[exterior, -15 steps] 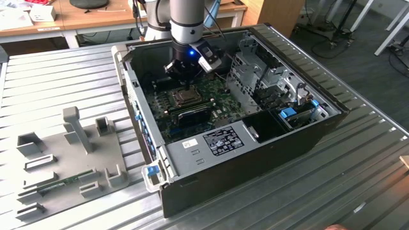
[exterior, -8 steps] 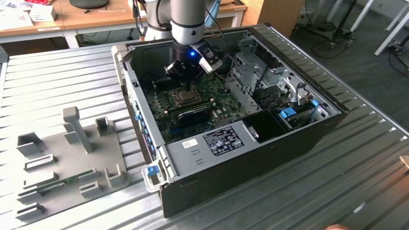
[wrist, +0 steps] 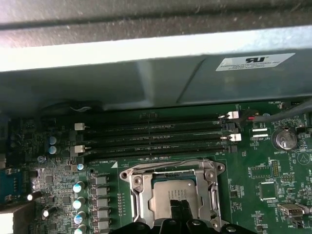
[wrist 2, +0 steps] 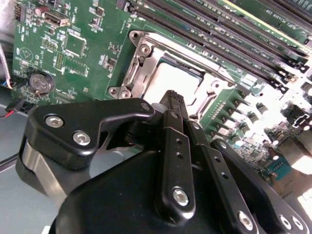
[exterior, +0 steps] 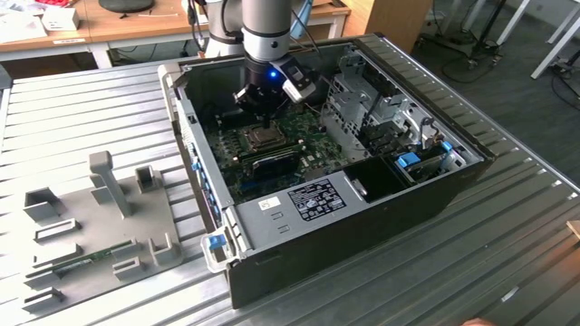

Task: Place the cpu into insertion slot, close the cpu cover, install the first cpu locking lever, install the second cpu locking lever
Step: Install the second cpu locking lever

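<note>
The cpu [wrist 2: 163,80] [wrist: 165,194], a dull silver square, lies in the insertion slot [wrist 2: 141,48] [wrist: 130,176] on the green board. The cpu cover [wrist 2: 135,68] [wrist: 138,201] lies flat around it as a silver frame. A thin wire lever [wrist: 165,163] runs along the slot's edge beside the memory slots. My gripper [wrist 2: 170,97] [wrist: 178,205] hangs just above the cpu's edge, its black fingers [wrist 2: 174,146] pressed together with nothing between them. In the exterior view the gripper [exterior: 263,112] is low inside the case, over the slot [exterior: 263,138].
Long black memory slots [wrist: 156,141] run beside the socket. The case wall [wrist: 146,73] rises close behind them. A coin battery [wrist 2: 40,83] and cables sit near the board's edge. Drive cages [exterior: 381,115] fill the case's other side. A grey fixture plate [exterior: 100,217] lies on the table.
</note>
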You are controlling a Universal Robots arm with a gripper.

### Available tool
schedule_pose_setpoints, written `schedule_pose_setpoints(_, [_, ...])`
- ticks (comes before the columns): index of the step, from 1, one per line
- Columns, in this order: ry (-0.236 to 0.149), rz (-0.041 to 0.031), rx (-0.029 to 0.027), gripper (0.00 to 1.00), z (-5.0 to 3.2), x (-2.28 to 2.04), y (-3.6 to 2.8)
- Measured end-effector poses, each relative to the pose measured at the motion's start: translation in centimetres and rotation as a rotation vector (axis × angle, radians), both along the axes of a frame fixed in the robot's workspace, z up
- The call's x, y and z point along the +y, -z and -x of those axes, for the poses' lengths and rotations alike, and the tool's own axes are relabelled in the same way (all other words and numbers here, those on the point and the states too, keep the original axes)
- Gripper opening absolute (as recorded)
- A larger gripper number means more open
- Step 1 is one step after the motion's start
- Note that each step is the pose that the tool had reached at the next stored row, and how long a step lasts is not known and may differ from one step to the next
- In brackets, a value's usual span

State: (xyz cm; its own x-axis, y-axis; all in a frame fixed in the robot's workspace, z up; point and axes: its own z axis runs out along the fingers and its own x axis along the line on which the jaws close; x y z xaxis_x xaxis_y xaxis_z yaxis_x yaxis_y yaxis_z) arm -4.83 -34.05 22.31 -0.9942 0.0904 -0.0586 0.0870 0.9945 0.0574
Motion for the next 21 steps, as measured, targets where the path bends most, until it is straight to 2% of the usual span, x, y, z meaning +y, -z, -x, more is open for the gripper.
schedule_pose_setpoints(6, [0.0, 0.0, 0.0, 0.1, 0.0, 0.0, -0.34])
schedule_pose_setpoints(18, [0.0, -0.0004, -0.0002, 0.1, 0.0, 0.0, -0.57])
schedule_pose_setpoints(20, [0.0, -0.0001, 0.0, 0.1, 0.0, 0.0, -1.02])
schedule_pose_setpoints(21, [0.0, 0.0, 0.0, 0.1, 0.0, 0.0, -1.02])
